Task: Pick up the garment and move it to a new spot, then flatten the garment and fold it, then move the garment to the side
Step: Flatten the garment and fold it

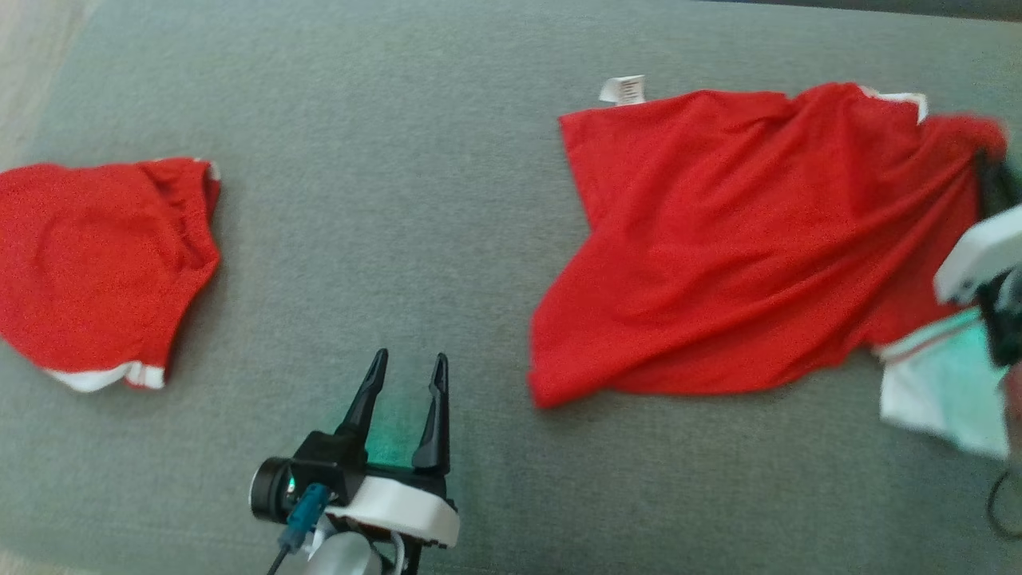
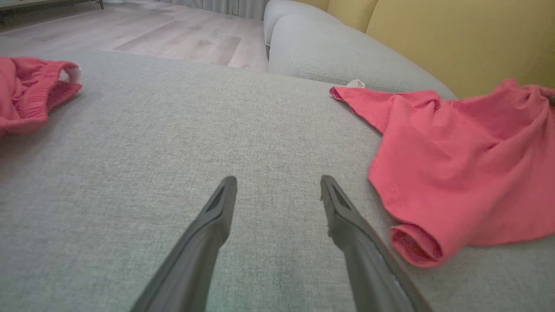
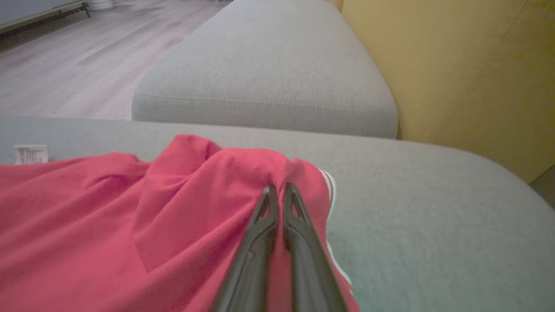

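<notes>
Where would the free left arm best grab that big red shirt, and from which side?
Probably the rolled corner of the shirt nearest that arm, approached from the robot's left, low along the cushion. That corner curls up off the cushion, so the open left jaws can close around it, and it lies opposite the end that the right jaws pinch.

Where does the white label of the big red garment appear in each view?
Head view: white label at top, right of centre, at the red garment's upper left corner.
Left wrist view: upper part, right of centre, at the garment's far tip.
Right wrist view: left edge, mid-height.
Shared landmark: the red garment beside it.
</notes>
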`<state>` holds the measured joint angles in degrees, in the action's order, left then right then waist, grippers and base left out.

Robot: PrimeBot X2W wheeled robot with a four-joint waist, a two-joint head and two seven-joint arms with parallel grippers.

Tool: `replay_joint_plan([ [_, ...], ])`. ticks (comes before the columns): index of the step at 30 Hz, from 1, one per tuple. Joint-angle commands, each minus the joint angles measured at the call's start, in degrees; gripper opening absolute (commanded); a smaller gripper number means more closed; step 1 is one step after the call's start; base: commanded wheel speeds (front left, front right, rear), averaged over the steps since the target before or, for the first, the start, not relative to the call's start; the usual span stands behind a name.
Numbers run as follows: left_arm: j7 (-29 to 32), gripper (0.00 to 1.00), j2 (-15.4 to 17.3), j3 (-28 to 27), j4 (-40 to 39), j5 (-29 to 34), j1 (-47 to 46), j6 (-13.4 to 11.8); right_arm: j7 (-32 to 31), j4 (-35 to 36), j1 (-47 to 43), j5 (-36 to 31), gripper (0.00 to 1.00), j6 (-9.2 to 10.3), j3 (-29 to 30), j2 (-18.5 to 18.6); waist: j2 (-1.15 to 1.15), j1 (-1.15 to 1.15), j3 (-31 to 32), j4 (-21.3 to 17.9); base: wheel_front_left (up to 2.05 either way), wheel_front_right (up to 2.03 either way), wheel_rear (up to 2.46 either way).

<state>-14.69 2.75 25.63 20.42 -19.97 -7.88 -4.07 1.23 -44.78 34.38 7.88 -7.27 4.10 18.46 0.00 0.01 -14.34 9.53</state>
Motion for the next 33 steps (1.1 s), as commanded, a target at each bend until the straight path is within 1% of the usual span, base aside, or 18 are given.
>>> replay_joint_plan([
  [1,-0.3,1.00,0.1,-1.1,-1.6,-0.4,-1.8,-0.3,1.3,0.6,2.3,-1.5,0.00,-0.22,-0.1,1.7,0.00,-0.01,-0.7,1.3,0.00,0.00,0.00],
  [2,-0.3,1.00,0.1,-0.8,-1.5,-0.5,-1.9,-0.3,1.6,-0.5,3.4,-2.2,0.00,-0.22,0.8,1.7,0.00,-0.01,-0.7,1.7,0.00,0.00,0.00],
  [3,-0.3,1.00,0.1,-0.6,-1.5,-0.6,-2.0,-0.4,1.9,-1.6,4.3,-2.9,0.09,-0.22,1.8,1.6,0.00,-0.01,-0.7,2.0,0.00,0.00,0.00],
  [4,-0.3,1.00,0.1,-0.4,-1.4,-0.8,-2.1,-0.5,1.9,-2.9,5.0,-3.7,1.00,-0.22,2.7,1.4,0.00,-0.01,-0.5,2.2,0.00,0.00,0.00],
  [6,-0.3,1.00,0.1,-0.3,-1.4,-1.0,-2.1,-0.8,3.6,-4.5,5.9,-5.2,1.00,-0.22,4.1,0.7,0.00,-0.01,0.1,2.4,0.00,0.00,0.00],
  [9,-0.3,1.00,0.1,-0.9,-1.3,-1.2,-1.6,-1.0,9.2,-5.0,5.6,-6.7,1.00,-0.22,4.6,-1.4,0.00,-0.01,1.6,1.8,0.00,0.00,0.00],
  [11,-0.3,1.00,0.1,-1.5,-1.1,-1.0,-1.0,-1.1,12.1,-4.1,4.4,-6.9,1.00,-0.22,3.4,-3.0,0.00,-0.01,2.9,0.9,0.00,0.00,0.00],
  [13,-0.3,1.00,0.1,-2.5,-0.9,-0.8,-0.2,-1.0,13.4,-1.8,2.1,-6.3,1.00,-0.22,2.0,-4.8,0.00,-0.01,4.4,-0.3,0.00,0.00,0.00],
  [14,-0.3,1.00,0.1,-3.1,-0.9,-0.6,0.2,-0.9,13.6,-0.2,0.4,-5.9,1.00,-0.22,1.0,-5.5,0.00,-0.01,5.2,-0.9,0.00,0.00,0.00],
  [17,-0.3,1.00,0.1,-5.2,-0.9,0.1,1.9,-0.6,13.7,8.3,-6.4,-4.0,1.00,-0.22,-0.6,-7.6,0.00,-0.01,7.6,-2.7,0.00,0.00,0.00],
  [21,-0.3,1.00,0.1,-7.6,-0.9,1.0,4.4,-0.1,13.8,16.4,-17.4,-2.7,1.00,-0.22,-0.3,-10.2,0.00,-0.01,10.5,-4.6,0.00,0.00,0.00],
  [27,-0.3,1.00,0.1,-10.1,-1.0,2.4,8.3,1.1,13.8,22.7,-28.7,-1.8,1.00,-0.22,1.6,-13.7,0.00,-0.01,13.8,-6.3,0.00,0.00,0.00],
  [33,-0.3,1.00,0.1,-11.1,-1.1,2.9,10.2,2.0,13.8,24.6,-32.3,-1.5,1.00,-0.22,1.6,-15.0,0.00,-0.01,14.4,-7.3,0.00,0.00,0.00],
])
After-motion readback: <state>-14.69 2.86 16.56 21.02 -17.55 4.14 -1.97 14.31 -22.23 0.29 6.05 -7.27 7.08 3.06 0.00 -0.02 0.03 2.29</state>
